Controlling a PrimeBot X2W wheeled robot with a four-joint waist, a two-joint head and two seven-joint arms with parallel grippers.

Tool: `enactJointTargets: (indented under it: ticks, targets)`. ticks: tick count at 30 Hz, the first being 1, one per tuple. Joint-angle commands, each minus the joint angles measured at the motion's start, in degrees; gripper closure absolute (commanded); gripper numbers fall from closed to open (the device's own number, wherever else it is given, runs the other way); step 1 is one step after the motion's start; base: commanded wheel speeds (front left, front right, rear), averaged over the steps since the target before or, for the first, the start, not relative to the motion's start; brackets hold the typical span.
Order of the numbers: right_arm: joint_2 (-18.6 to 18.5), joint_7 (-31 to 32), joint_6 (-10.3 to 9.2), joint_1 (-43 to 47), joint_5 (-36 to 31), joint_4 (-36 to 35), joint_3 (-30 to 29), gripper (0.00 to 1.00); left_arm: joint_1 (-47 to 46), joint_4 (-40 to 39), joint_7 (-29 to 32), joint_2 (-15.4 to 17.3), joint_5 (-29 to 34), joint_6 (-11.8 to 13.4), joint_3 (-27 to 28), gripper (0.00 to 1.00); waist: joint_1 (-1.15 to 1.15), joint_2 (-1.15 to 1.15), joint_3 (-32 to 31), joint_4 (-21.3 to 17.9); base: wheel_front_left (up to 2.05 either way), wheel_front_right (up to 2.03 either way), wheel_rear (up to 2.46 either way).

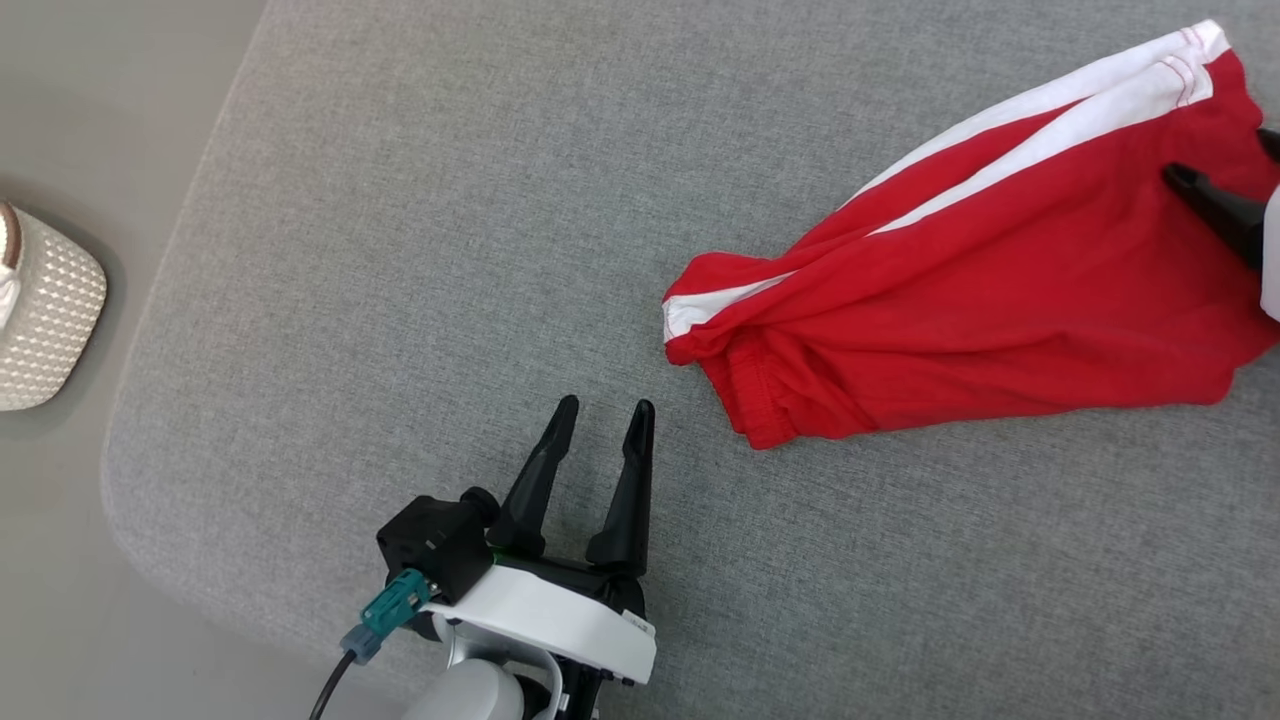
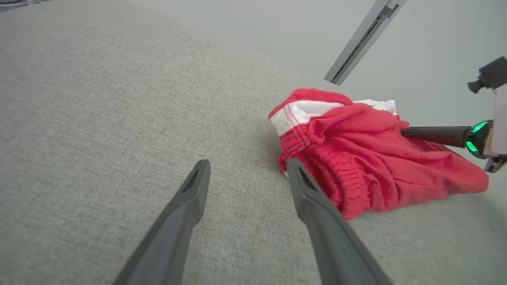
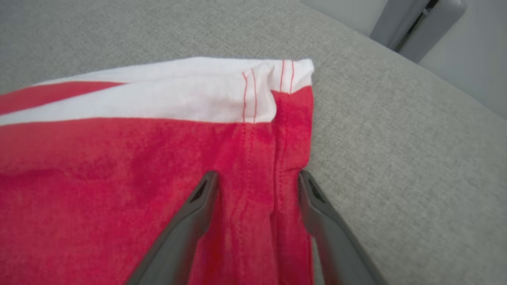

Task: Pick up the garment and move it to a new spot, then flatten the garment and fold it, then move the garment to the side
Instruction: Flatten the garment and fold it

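Both are hanging open, holding nothing: left gripper (image 1: 606, 403) sitting lower middle, right gripper (image 3: 257, 176) hovering over the red shorts (image 1: 1000, 300) at far right. Guessing flattening's coming up, needing both ends pinched.

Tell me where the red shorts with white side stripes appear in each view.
Head view: red shorts with white stripes, right half, lying diagonally.
Left wrist view: shorts right of centre, bunched.
Right wrist view: shorts left and middle.
Shared landmark: grey fabric-covered table top.
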Motion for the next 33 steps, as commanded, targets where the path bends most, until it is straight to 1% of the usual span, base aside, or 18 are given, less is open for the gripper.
enactJointTargets:
  ticks: [1, 2, 4, 7, 10, 14, 17, 20, 23, 26, 30, 33]
  targets:
    - [1.14, 0.93, 0.03, 0.54, -1.16, 0.2, 0.62, 0.57, -0.86, 0.68, -0.42, -0.12, 0.47, -0.47, 0.06, 0.0, 0.0, 0.0, 0.71, 0.51, 0.0, 0.0, 0.0]
    - [1.69, 0.87, 0.03, 0.44, -1.22, 0.45, 0.24, 1.0, -1.07, 0.98, -0.51, -0.32, 0.54, -0.65, 0.13, 0.0, 0.0, 0.0, 0.85, 0.45, 0.0, 0.0, 0.0]
    - [2.2, 0.53, 0.03, 0.51, -1.23, 0.43, -0.16, 1.0, -1.23, 1.25, -0.65, -0.56, 0.51, -1.05, 0.21, 0.0, 0.0, 0.0, 0.85, 0.26, 0.0, 0.0, 0.0]
    - [3.71, -2.36, 0.02, 2.11, 0.34, 0.55, -3.23, 1.0, -0.93, 2.25, -0.95, -0.79, 1.3, -2.0, 0.92, 0.0, 0.0, 0.0, -0.58, -1.41, 0.0, 0.0, 0.0]
    - [4.73, -5.52, 0.02, 5.45, 3.08, -0.97, -6.59, 1.0, 0.53, 3.13, -1.02, -0.44, 2.49, -2.9, 1.95, 0.0, 0.0, 0.0, -2.98, -4.39, 0.0, 0.0, 0.0]
    - [5.9, -8.6, 0.02, 11.84, 7.38, -2.91, -11.05, 1.0, 3.01, 3.5, -1.03, 1.06, 4.67, -3.47, 3.78, 0.0, 0.0, 0.0, -6.82, -9.38, 0.0, 0.0, 0.0]
    - [6.56, -9.19, 0.02, 16.49, 10.88, -3.71, -14.5, 1.0, 4.82, 4.05, -1.04, 2.24, 5.29, -3.91, 4.07, 0.0, 0.0, 0.0, -9.2, -12.48, 0.0, 0.0, 0.0]
    - [7.18, -8.39, 0.02, 21.13, 14.83, -3.23, -18.62, 1.0, 6.17, 4.32, -0.73, 3.19, 5.28, -4.33, 3.62, 0.0, 0.0, 0.0, -10.85, -14.26, 0.0, 0.0, 0.0]
    - [7.49, -7.66, 0.02, 24.7, 17.46, -1.7, -23.13, 1.0, 6.9, 4.09, 0.15, 4.13, 5.21, -4.33, 3.21, 0.0, 0.0, 0.0, -11.57, -15.0, 0.0, 0.0, 0.0]
    - [8.36, -7.24, 0.03, 26.92, 17.93, 0.87, -26.74, 1.0, 7.33, 3.66, 0.84, 4.61, 5.18, -4.23, 2.98, 0.0, 0.0, 0.0, -11.79, -15.13, 0.0, 0.0, 0.0]
    - [8.11, -6.68, 0.03, 27.88, 16.74, 4.87, -31.61, 1.0, 8.06, 3.21, 1.37, 4.55, 5.01, -3.89, 2.55, 0.0, 0.0, 0.0, -11.76, -14.61, 0.0, 0.0, 0.0]
    - [7.33, -5.72, 0.03, 27.46, 15.67, 5.97, -35.28, 1.0, 8.28, 3.07, 1.39, 4.33, 4.69, -3.67, 2.32, 0.0, 0.0, 0.0, -11.83, -14.01, 0.0, 0.0, 0.0]
